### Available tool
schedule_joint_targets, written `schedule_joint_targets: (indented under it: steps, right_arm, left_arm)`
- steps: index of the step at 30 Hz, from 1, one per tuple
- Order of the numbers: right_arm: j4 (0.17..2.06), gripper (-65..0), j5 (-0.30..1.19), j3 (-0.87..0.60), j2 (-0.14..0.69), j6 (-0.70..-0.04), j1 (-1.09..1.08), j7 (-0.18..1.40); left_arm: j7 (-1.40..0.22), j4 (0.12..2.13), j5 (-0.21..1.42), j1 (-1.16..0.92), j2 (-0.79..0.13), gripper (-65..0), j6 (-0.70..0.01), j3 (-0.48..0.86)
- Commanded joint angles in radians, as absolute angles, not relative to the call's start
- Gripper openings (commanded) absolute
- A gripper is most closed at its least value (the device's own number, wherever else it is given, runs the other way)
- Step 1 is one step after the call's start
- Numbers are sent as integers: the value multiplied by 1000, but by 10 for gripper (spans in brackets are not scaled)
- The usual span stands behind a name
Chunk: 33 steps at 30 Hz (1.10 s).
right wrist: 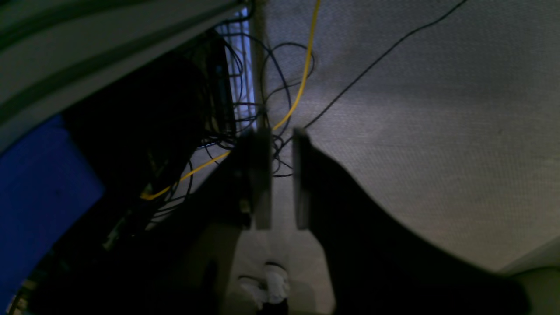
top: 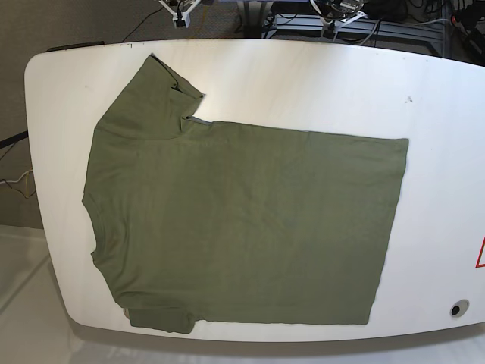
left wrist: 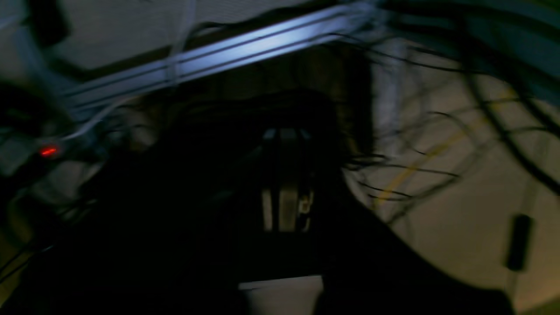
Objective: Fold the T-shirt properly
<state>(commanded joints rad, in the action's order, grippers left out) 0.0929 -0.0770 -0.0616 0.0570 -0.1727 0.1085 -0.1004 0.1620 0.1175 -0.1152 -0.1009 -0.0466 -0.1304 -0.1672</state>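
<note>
The olive-green T-shirt [top: 242, 227] lies flat on the white desk [top: 439, 114] in the base view, covering most of the desk's middle and left part. Its long axis runs from 9 o'clock to 3 o'clock: the collar end points toward 9 o'clock, the straight hem toward 3 o'clock. One short sleeve [top: 155, 95] sticks out toward 11 o'clock, reaching close to the desk's far edge. The other sleeve [top: 155, 317] lies at about 7 o'clock, near the desk's near edge, and looks partly tucked under the body. The cloth is fairly smooth, with only faint creases. At 5 o'clock on the desk there is a small round hole [top: 455, 309], and a red mark [top: 480, 252] sits at the 3 o'clock edge. Only the tips of both arms show at the top edge of this view.

The right wrist view is dim. The right claw [right wrist: 280, 179] has its two flat fingers [right wrist: 262, 175] parallel with a narrow gap between them and nothing in it. Behind it are grey carpet [right wrist: 415, 131], a yellow cable [right wrist: 302, 78] and black wires [right wrist: 245, 113], with a blue shape [right wrist: 39, 192] at 9 o'clock.

The left wrist view is darker and blurred. The left claw [left wrist: 286, 183] is a dark shape in the middle; I cannot tell whether it is open or closed. A pale metal rail [left wrist: 218, 57] crosses toward 1 o'clock, a small red light [left wrist: 48, 151] glows at 9 o'clock, and tangled wires [left wrist: 437, 131] hang at 3 o'clock.
</note>
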Motion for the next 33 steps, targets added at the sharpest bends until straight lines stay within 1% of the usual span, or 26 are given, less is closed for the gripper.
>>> schedule_joint_targets:
  steps: [3, 5, 11, 23, 33]
  right_arm:
    - [94, -570, -77, -61, 57, -172, 111, -101]
    - [97, -570, -75, -60, 58, -171, 112, -101]
    - [104, -569, -69, -62, 62, -168, 121, -102]
    - [113, -567, -67, -59, 67, -172, 159, -105]
    - [117, -567, -65, -61, 69, -175, 163, -106]
  left_arm:
    - [163, 120, -115, -105, -48, -647, -152, -166]
    - [167, 120, -115, -109, -48, -647, -147, -166]
    - [182, 114, -115, -114, -53, -650, -91, -168]
    - [192, 131, -111, -148, -62, -650, -25, -167]
    - [192, 138, -113, -151, -65, -650, -54, -168]
